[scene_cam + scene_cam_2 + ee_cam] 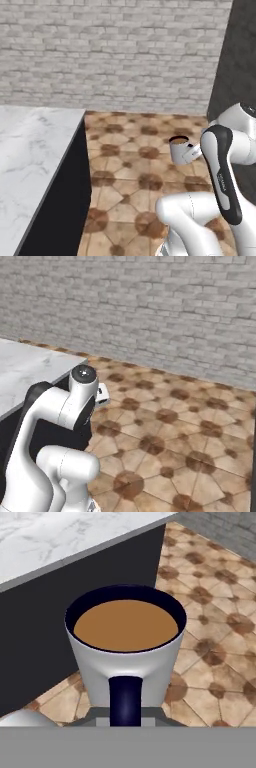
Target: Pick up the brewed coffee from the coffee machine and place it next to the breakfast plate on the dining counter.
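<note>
At the left of your left base view lies the dining counter (30,150), its white marble over a dark side. Right of centre, the gripper (186,151) holds the brewed coffee (178,148) upright above the tiled floor (130,170), clear of the counter edge.

White robot arm with dark joints

The arm (220,170) has smooth, rounded glossy white shells, and a long black oval panel runs along one link (faint pale lettering on it, too small to read). In the right base view a dark round cap with a grey centre tops one joint (83,374).
</note>
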Robot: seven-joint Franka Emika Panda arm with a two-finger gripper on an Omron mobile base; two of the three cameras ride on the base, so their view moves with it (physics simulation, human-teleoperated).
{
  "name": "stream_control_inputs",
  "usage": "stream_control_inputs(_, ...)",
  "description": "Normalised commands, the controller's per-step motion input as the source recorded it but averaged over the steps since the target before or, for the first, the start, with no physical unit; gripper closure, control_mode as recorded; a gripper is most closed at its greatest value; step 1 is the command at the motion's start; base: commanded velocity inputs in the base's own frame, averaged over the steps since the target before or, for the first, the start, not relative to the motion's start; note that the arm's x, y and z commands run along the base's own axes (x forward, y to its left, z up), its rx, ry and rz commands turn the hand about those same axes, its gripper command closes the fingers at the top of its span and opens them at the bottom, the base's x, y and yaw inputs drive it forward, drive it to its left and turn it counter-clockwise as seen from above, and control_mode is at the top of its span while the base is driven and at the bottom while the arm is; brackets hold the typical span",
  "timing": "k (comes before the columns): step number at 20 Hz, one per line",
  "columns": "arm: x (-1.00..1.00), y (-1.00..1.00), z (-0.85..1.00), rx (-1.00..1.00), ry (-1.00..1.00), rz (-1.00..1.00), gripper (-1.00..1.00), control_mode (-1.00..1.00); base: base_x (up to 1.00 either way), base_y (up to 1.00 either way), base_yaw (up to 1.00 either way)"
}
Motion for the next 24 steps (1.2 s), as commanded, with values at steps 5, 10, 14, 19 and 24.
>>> stream_control_inputs(5, 0.00, 0.00, 0.00, 0.00, 0.00, 0.00, 1.00, 1.00, 1.00, -0.44, 0.23)
stream_control_inputs(10, 0.00, 0.00, 0.00, 0.00, 0.00, 0.00, 1.00, 1.00, 1.00, -0.36, 0.27)
stream_control_inputs(14, 0.00, 0.00, 0.00, 0.00, 0.00, 0.00, 1.00, 1.00, 1.00, -0.29, 0.29)
stream_control_inputs(19, 0.00, 0.00, 0.00, 0.00, 0.00, 0.00, 1.00, 1.00, 0.95, -0.26, 0.29)
stream_control_inputs(24, 0.00, 0.00, 0.00, 0.00, 0.00, 0.00, 1.00, 1.00, 0.97, -0.11, 0.35)
